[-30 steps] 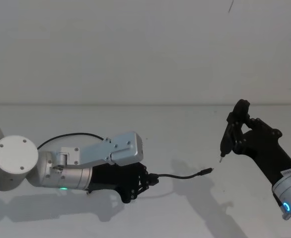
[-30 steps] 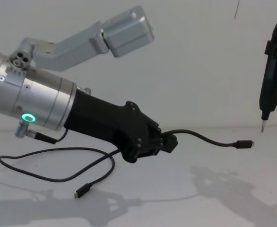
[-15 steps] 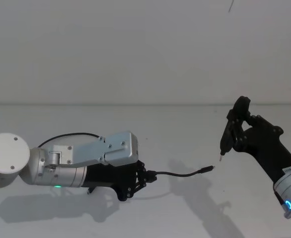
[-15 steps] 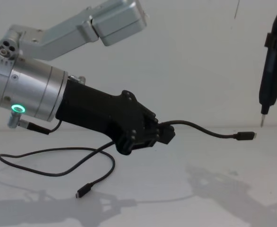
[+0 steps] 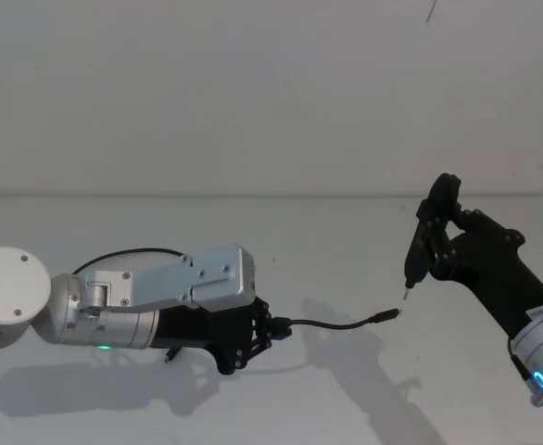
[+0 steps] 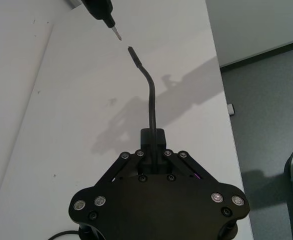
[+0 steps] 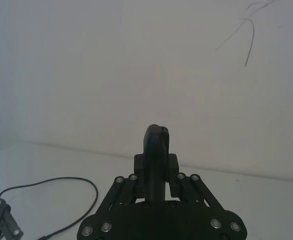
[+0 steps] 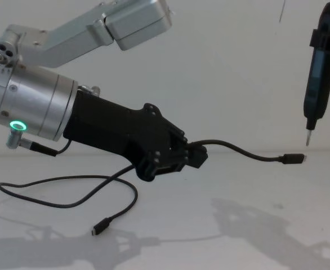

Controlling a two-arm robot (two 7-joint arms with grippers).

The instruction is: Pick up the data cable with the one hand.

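The data cable (image 8: pixel 241 152) is a thin black cord. My left gripper (image 8: pixel 197 155) is shut on it near one end, a little above the white table. From the fingers the cable (image 5: pixel 332 324) arcs right to a small flat plug (image 5: pixel 384 318) that hangs free in the air. The rest of the cord lies in a loop on the table (image 8: pixel 69 188) and ends in a second plug (image 8: pixel 101 227). In the left wrist view the cable (image 6: pixel 150 97) runs out of the left gripper (image 6: pixel 153 139) and bends left. My right gripper (image 5: pixel 445 248) is shut on a slim black tool (image 8: pixel 316 84), whose tip (image 5: pixel 406 293) hovers just above the free plug.
A bare white table (image 5: pixel 327 232) runs back to a white wall. The left wrist view shows the table's edge with grey floor (image 6: pixel 271 105) beyond it. In the right wrist view the cable's loop (image 7: pixel 61 181) lies on the table to the left of the tool (image 7: pixel 155 150).
The left arm has drawn back to the left and risen a little with the cable, lifting the free plug. The right gripper's tool has shifted slightly left toward that plug.
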